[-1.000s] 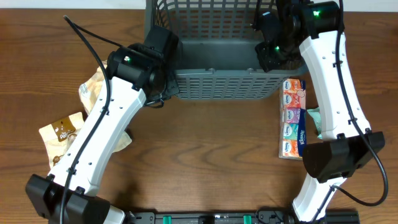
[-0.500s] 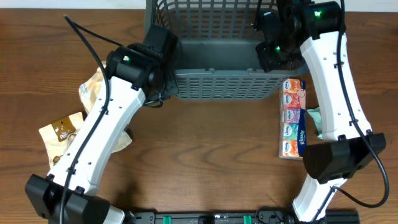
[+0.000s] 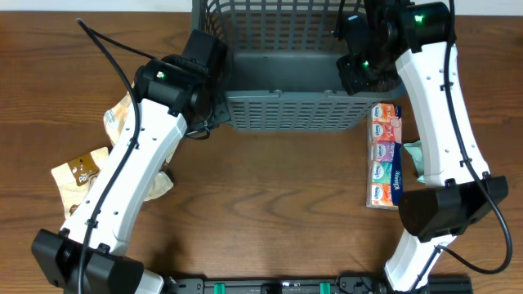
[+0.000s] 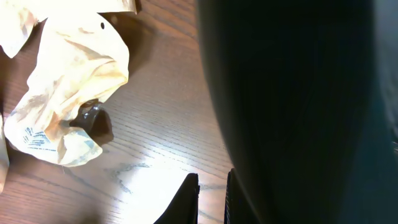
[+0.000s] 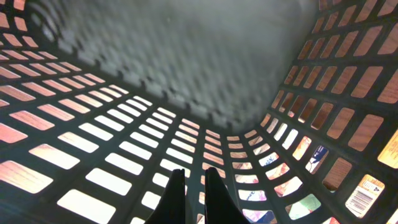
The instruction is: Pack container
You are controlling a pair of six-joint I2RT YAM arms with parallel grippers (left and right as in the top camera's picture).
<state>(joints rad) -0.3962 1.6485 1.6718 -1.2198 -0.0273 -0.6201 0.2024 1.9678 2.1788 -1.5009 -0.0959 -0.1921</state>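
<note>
From above, the container (image 3: pixel 282 110) sits far back on the worktop (image 3: pixel 270 196), mouth up. Its far end is cropped, so its long axis is unclear.

Left wrist: the left gripper (image 4: pixel 211 190), nearly closed and empty, crowds its wall and might shove it.

Right wrist: the right gripper (image 5: pixel 193 183), likewise nearly closed and empty, hangs inside and could snag a slot.

Matt grey plastic container (image 3: pixel 282 110) on a smooth, slightly glossy wooden table (image 3: pixel 270 196).
</note>
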